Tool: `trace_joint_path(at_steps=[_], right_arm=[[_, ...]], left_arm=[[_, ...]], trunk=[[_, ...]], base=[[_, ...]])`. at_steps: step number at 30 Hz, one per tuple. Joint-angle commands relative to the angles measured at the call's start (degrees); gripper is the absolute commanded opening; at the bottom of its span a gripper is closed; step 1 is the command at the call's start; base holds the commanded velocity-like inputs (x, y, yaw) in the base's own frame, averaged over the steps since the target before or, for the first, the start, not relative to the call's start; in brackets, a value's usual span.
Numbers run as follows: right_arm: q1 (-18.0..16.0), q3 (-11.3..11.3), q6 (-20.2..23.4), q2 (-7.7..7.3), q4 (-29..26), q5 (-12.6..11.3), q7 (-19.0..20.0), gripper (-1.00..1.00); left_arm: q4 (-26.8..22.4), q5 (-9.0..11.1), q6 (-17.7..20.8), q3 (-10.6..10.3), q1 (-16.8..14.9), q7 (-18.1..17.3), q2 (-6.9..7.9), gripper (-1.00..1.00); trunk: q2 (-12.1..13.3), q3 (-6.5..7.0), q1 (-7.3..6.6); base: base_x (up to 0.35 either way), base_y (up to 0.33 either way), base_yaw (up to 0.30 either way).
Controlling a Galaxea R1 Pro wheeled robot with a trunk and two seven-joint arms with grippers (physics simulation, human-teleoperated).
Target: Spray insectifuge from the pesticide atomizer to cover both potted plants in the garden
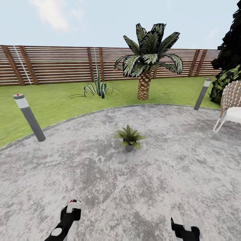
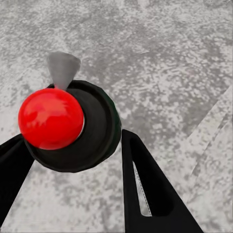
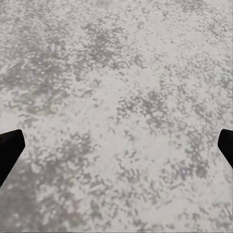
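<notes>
- Head view: one potted plant (image 1: 129, 137) sits mid-patio (image 1: 174, 167), straight ahead of the robot, well apart from both arms.
- L gripper (image 1: 74, 206) low at the view's left edge, holding the atomizer (image 1: 74, 202). White head w/ red cap pokes up between the fingers.
- Left wrist view: atomizer (image 2: 73, 125) seen from the top, w/ red cap, dark round body and grey nozzle. Black fingers (image 2: 145, 189) sit on either side, so jaws are clenched on the bottle.
- R gripper (image 1: 184, 227) low at right, empty. Right wrist view shows its fingertips (image 3: 9, 150) far apart at the frame edges over bare concrete, so released.
- Bg: palm (image 1: 147, 60), agave (image 1: 97, 88), slat fence (image 1: 50, 65), two bollard lamps (image 1: 29, 117), wicker chair (image 1: 231, 107) at right.
- Step, as I judge it: pickup done; now approaching plant 1, no spraying yet.
- Next move needs: roll closer, raise L arm, aim nozzle at the rosette, then spray until the leaves are covered.
- Risk: nozzle heading is hard to read from the head view, so check it via the wrist cam before spraying.
</notes>
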Motion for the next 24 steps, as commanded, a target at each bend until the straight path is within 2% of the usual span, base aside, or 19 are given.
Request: trace_joint_path(at_steps=[1, 24], right_arm=[[-0.03, -0.05, -0.15, 0.01, 0.04, 0.22, -0.15, 1.00], [-0.03, -0.05, -0.14, 0.01, 0.04, 0.22, -0.15, 1.00]], left_arm=[[0.05, -0.38, -0.21, 0.25, -0.03, 0.05, -0.03, -1.00], [0.12, -0.39, -0.21, 0.25, -0.03, 0.05, -0.03, -1.00]], trunk=[[-0.01, -0.05, 0.02], [-0.01, -0.05, 0.02]], base=[[0.338, 0.000, -0.001], [0.338, 0.000, 0.000]])
